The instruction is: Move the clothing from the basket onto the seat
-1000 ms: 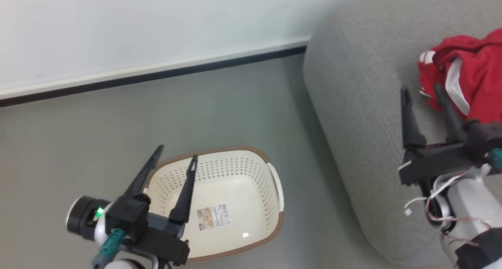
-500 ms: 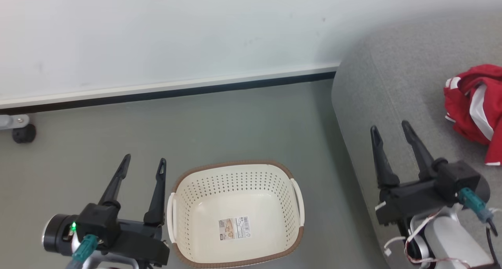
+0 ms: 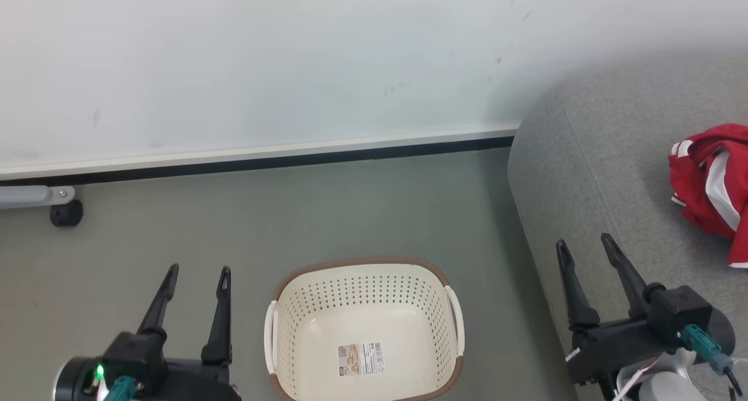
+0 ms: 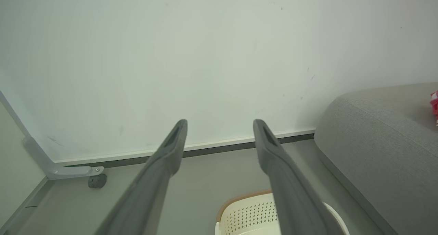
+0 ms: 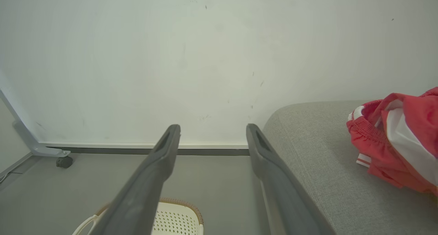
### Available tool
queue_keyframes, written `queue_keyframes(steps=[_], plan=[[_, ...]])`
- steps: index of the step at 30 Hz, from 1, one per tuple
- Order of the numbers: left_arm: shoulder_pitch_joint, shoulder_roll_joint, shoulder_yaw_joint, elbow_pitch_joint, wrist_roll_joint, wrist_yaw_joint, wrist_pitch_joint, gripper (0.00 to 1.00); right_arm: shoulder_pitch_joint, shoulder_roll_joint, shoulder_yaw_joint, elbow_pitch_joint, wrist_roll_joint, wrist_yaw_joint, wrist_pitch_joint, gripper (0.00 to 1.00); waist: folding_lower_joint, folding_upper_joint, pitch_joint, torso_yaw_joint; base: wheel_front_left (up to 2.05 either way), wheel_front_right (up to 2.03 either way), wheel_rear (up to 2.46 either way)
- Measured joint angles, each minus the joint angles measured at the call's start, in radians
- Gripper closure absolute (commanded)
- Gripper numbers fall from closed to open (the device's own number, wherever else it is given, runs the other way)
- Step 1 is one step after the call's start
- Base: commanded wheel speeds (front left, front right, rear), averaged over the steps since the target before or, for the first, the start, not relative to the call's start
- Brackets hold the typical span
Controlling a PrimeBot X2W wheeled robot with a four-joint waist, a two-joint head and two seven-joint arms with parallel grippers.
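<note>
Counting one basket (image 3: 362, 284) sitting near centre, holding one label (image 3: 362, 359); one heap of clothing (image 3: 701, 179) lying far right on one seat (image 3: 584, 173); one left gripper (image 3: 199, 269) and one right gripper (image 3: 585, 241) hovering near (making two, four dark fingers (image 3: 220, 313) altogether); one castor (image 3: 65, 213) standing far left.

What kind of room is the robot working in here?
Probably a mock living room or test space, indoors: a grey sofa with a red garment on it, a laundry basket on a bare grey floor, and a blank white wall.
</note>
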Motion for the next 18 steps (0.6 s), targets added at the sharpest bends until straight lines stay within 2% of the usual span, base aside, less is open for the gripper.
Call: queue_keyframes(steps=[18], plan=[[0.063, -0.024, 0.022, 0.001, 0.012, 0.000, 0.019, 0.00, 0.094, -0.010, -0.042, -0.079, -0.015, -0.009, 0.046, 0.00, 0.0000, 0.0001, -0.056, 0.000, 0.00, 0.00, 0.00]])
